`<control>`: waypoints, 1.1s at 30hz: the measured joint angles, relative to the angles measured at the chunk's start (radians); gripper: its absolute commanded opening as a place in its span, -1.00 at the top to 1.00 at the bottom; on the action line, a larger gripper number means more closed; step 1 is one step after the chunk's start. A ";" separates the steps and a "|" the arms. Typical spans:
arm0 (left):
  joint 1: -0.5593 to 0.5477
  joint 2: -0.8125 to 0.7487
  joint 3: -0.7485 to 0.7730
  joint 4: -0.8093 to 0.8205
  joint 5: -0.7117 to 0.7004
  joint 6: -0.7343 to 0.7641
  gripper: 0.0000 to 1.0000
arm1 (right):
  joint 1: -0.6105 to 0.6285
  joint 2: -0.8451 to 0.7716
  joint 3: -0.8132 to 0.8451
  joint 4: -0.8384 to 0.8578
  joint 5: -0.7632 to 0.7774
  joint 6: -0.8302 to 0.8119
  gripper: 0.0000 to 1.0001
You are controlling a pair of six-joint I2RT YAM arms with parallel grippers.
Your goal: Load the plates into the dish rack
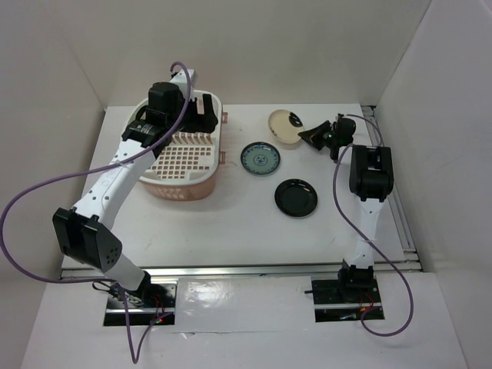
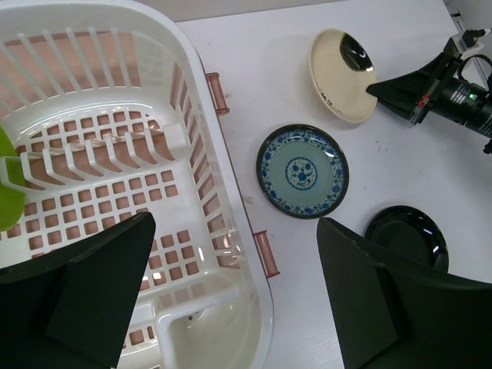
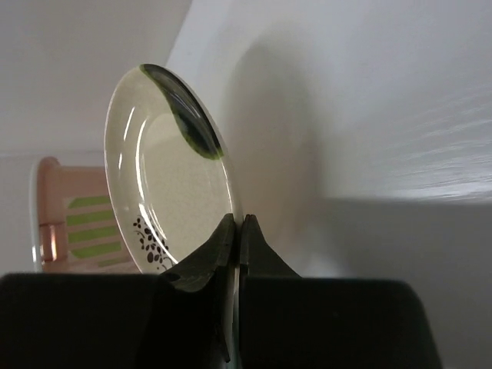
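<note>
Two plates lie flat on the table point(image 1: 231, 223): the blue plate point(image 1: 260, 158) just right of the rack point(image 1: 181, 184), and the black plate point(image 1: 296, 197) nearer the arm bases, a little apart from the blue one. The cream plate point(image 1: 283, 125) is further back and tilted. The right gripper point(image 1: 311, 137) has its rim pinched tight between both fingers point(image 3: 200, 265), and the wrist view shows the tips closed on the edge beside the dark sprig mark. Whether the plate's far edge touches the table I cannot tell. The left gripper point(image 2: 237, 231) hangs over the rack with its fingers spread wide and nothing between them. The green plate point(image 2: 9, 188) is in the rack against the prongs, only a sliver of it showing at the edge of the left wrist view.
</note>
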 measured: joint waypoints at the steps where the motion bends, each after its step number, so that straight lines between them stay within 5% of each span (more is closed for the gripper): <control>1: -0.002 0.005 0.006 0.001 0.000 -0.001 -1.00 | 0.000 -0.022 -0.010 0.002 -0.008 -0.003 1.00; 18: -0.078 0.154 0.146 -0.014 0.013 -0.002 -0.94 | 0.215 -0.485 -0.027 -0.164 -0.192 -0.317 1.00; 20: -0.078 0.157 0.148 -0.014 0.017 -0.002 -0.88 | 0.230 -0.489 -0.027 -0.203 -0.198 -0.346 1.00; 24: -0.077 0.161 0.156 -0.021 0.029 -0.006 -0.29 | 0.234 -0.489 -0.027 -0.256 -0.204 -0.365 1.00; 33: -0.077 0.161 0.160 -0.021 0.050 -0.002 -0.30 | 0.235 -0.491 -0.030 -0.196 -0.307 -0.309 1.00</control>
